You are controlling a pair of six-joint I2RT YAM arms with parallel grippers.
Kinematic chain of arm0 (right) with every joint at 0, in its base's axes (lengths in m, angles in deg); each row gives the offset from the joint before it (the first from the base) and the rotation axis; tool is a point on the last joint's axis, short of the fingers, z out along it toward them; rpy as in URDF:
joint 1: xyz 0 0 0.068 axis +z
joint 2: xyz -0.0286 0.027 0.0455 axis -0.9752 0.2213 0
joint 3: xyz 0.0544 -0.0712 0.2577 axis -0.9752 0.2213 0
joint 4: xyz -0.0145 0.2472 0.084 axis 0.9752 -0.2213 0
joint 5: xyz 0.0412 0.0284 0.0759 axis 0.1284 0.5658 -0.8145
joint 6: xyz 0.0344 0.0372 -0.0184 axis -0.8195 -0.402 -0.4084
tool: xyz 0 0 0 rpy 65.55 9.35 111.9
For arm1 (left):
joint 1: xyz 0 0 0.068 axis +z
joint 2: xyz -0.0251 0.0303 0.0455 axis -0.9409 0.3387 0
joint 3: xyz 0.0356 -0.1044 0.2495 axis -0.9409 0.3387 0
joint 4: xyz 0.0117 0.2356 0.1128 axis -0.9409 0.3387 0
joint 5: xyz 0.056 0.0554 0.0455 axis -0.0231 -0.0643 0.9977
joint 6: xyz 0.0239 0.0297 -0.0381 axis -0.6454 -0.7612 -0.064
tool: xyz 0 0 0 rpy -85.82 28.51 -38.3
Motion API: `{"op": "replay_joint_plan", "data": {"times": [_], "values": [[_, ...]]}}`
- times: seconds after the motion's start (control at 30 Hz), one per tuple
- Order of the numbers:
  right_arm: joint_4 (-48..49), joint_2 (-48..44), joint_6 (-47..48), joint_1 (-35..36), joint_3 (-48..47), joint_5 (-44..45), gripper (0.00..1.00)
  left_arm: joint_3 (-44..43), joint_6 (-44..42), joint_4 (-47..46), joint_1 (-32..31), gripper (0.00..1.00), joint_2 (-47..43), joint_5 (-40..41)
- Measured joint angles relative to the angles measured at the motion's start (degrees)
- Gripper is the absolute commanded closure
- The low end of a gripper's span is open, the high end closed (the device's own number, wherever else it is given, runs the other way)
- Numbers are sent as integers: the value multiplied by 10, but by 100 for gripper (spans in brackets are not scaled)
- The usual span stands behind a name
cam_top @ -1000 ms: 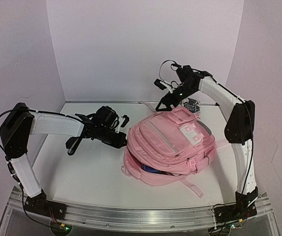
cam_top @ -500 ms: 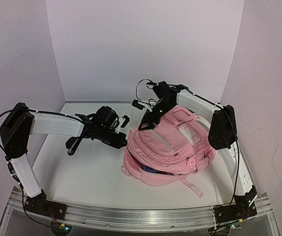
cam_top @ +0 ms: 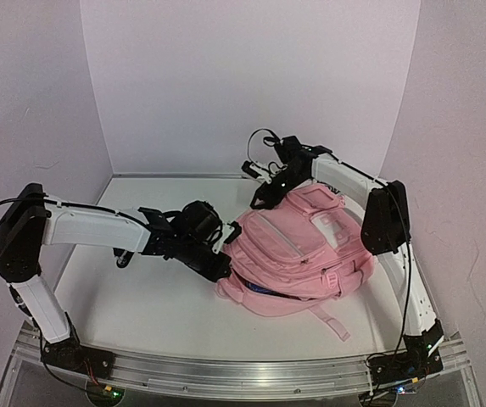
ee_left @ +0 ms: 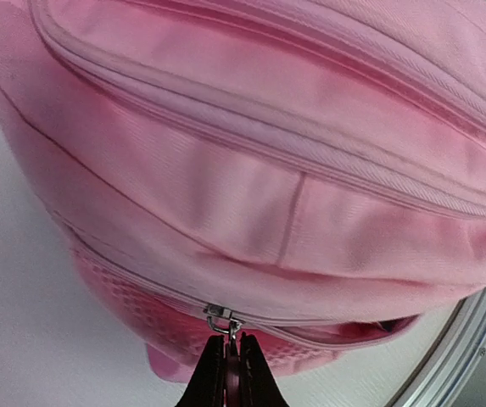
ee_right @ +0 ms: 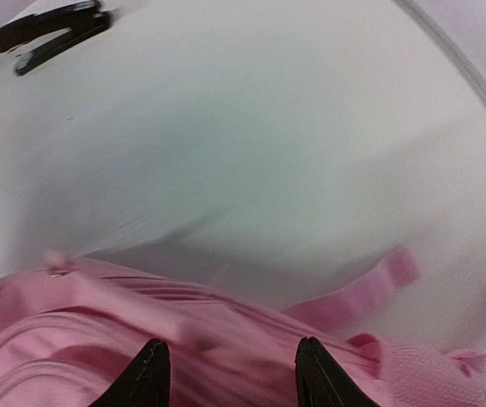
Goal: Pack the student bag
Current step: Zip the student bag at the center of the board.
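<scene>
Zip pull (ee_left: 223,320) of student bag (cam_top: 298,254) is pinched by left end effector (ee_left: 226,346), lower centre. Right end effector (ee_right: 228,356) is held released. Fabric is judged soft, floppy.

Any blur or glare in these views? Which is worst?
Right wrist: worst, motion-blurred, backpack edge and loose strap smeared. Left wrist: sharp, zip pull and seams crisp. Top external: even light, soft shadow under the backpack, no glare.

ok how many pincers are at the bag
2: left pincer shut on the zip pull at the student bag's left side; right pincer open over its far edge.
</scene>
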Motion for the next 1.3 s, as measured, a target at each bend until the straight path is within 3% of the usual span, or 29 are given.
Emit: {"op": "replay_joint_plan", "data": {"times": [0.2, 0.37, 0.5, 0.63, 0.93, 1.17, 1.23, 1.3], "values": [[20, -7, -2, -60, 39, 23, 47, 53, 27, -41, -17, 100, -49, 23], [-25, -18, 17, -84, 46, 6, 21, 58, 15, -33, -8, 100, -59, 55], [-80, -18, 34, -86, 17, -27, 9, 29, -12, -10, -8, 100, -29, 56], [-114, -23, 33, -60, 4, -61, 3, 15, -31, -10, -8, 100, -4, 56], [-130, -13, -13, 21, -37, -141, 2, 14, -50, -9, -8, 100, -3, 57], [-129, 14, 9, 41, -33, -121, 5, 14, -56, -9, -8, 100, -3, 57], [-126, 19, 23, 44, -31, -108, 11, 14, -59, -9, -8, 100, -3, 57], [-124, 20, 36, 46, -29, -96, 28, 14, -62, -9, -8, 100, -3, 58]]}}
